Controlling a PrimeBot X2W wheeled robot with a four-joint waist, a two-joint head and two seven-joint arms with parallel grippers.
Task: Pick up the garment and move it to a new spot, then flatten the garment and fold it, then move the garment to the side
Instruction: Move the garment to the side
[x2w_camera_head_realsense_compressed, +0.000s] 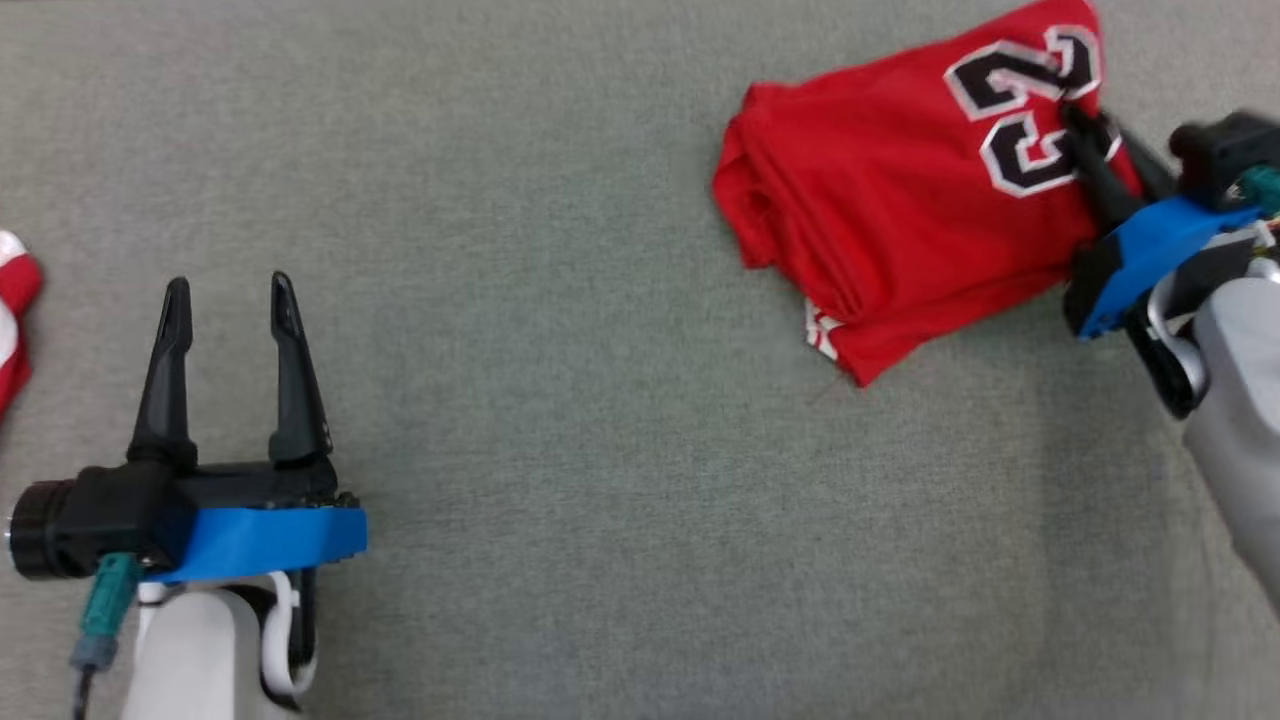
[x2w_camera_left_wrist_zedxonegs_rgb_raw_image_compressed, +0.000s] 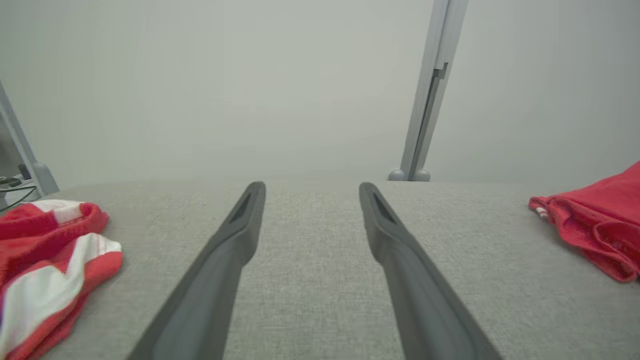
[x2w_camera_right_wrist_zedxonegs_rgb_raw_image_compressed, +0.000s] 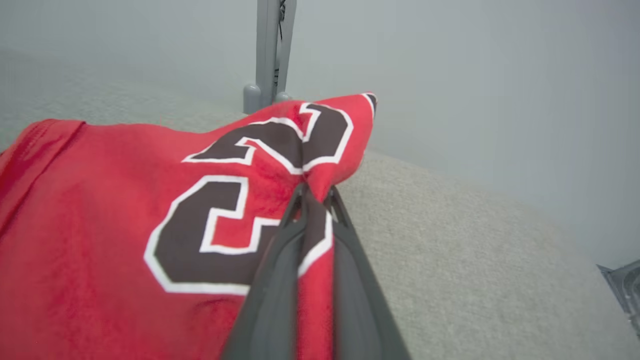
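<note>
Right wrist view: right gripper (x2w_camera_right_wrist_zedxonegs_rgb_raw_image_compressed: 315, 192) clamped on one edge of the folded red jersey with black-and-white numerals (x2w_camera_right_wrist_zedxonegs_rgb_raw_image_compressed: 100, 215), at the grey cloth tabletop's (x2w_camera_head_realsense_compressed: 600, 400) far right. Left gripper (x2w_camera_head_realsense_compressed: 230, 285) spread, empty. Could unfold if dragged by that single pinch.

Two garments lie on one grey cloth-covered table (x2w_camera_head_realsense_compressed: 600, 480): one folded red jersey (x2w_camera_head_realsense_compressed: 880, 200), pinched at its edge by the right gripper (x2w_camera_head_realsense_compressed: 1088, 118), and one red-and-white garment (x2w_camera_head_realsense_compressed: 15, 320), well left of the left gripper (x2w_camera_head_realsense_compressed: 230, 283). There are two grippers, each with two dark fingers.
</note>
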